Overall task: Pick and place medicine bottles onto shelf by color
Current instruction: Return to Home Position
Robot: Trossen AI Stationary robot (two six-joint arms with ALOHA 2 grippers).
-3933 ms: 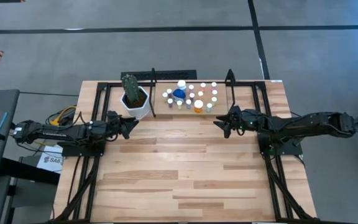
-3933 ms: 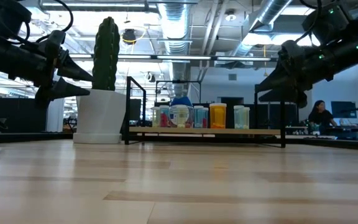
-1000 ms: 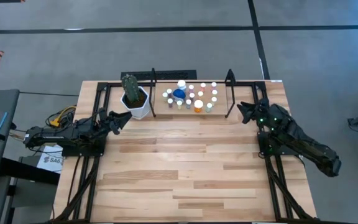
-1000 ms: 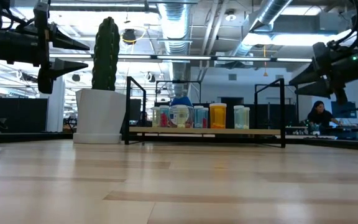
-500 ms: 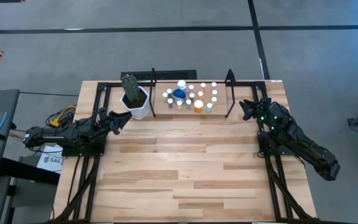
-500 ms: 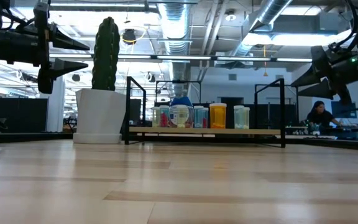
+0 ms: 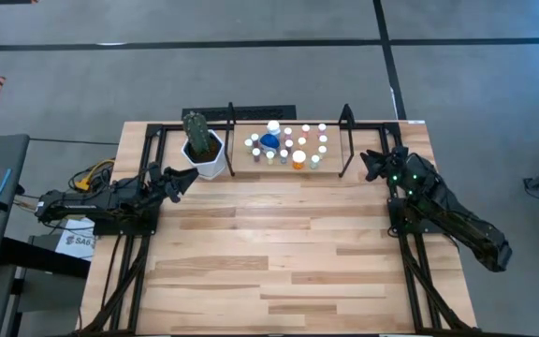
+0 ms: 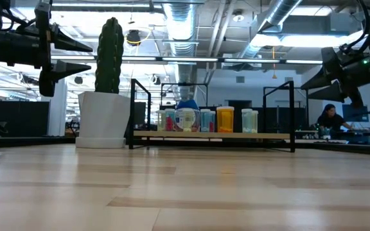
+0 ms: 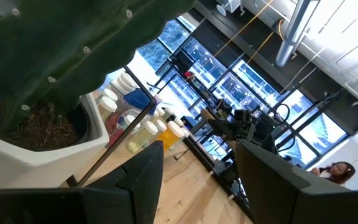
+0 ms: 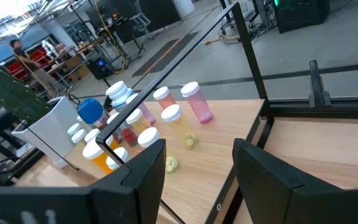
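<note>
The shelf (image 7: 336,155) stands at the far edge of the desk (image 7: 279,262), and all the medicine bottles (image 7: 289,144) are on its board in one close group. Among them a bigger blue bottle (image 7: 269,140) stands in the left part of the shelf, and an orange bottle (image 7: 298,160) is at its front edge. Just beside the left end of the shelf is a cactus (image 7: 195,129) in a white pot (image 7: 208,161). The left gripper (image 7: 186,182) hangs to the left of the shelf, near the pot, with its fingers apart and nothing between them. The right gripper (image 7: 365,166) is just beyond the right end of the shelf, also spread open and empty.
</note>
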